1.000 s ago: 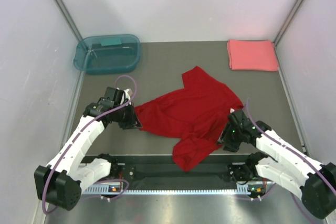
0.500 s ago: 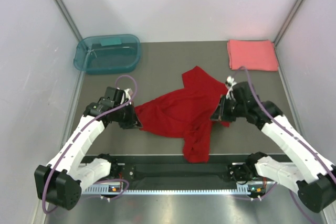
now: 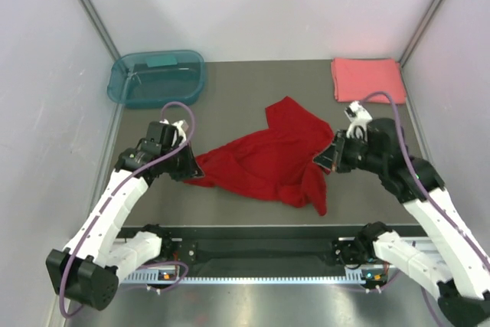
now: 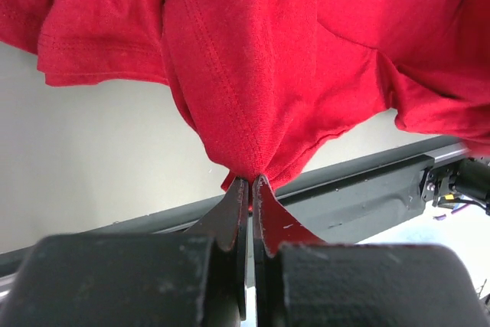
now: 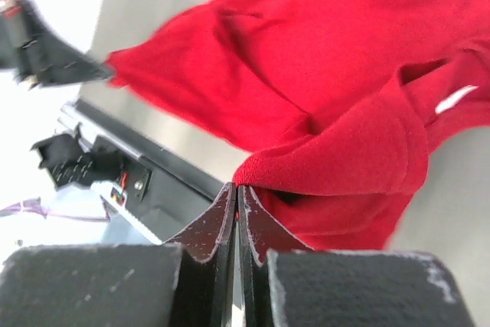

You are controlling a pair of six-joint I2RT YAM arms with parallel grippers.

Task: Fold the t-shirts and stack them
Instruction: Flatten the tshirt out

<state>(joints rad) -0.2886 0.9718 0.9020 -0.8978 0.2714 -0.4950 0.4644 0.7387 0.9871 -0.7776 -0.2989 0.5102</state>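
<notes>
The deep red t-shirt [image 3: 272, 162] is stretched between my two grippers over the middle of the table, partly lifted, with a fold hanging at its right near side. My left gripper [image 3: 191, 171] is shut on its left edge; the left wrist view shows the cloth [image 4: 253, 82] bunched into the closed fingertips [image 4: 250, 181]. My right gripper [image 3: 328, 160] is shut on the shirt's right edge, the cloth [image 5: 337, 89] pinched at the tips [image 5: 236, 188]. The coral-pink t-shirt [image 3: 367, 80] lies as a folded rectangle at the far right corner.
A teal translucent plastic tub [image 3: 157, 78] stands at the far left corner. A black rail [image 3: 260, 249] runs along the near table edge between the arm bases. White walls close in both sides.
My right gripper has lifted and moved away from the near edge with the shirt's right edge, pulling the hanging fold up off the rail. My left gripper rose slightly.
</notes>
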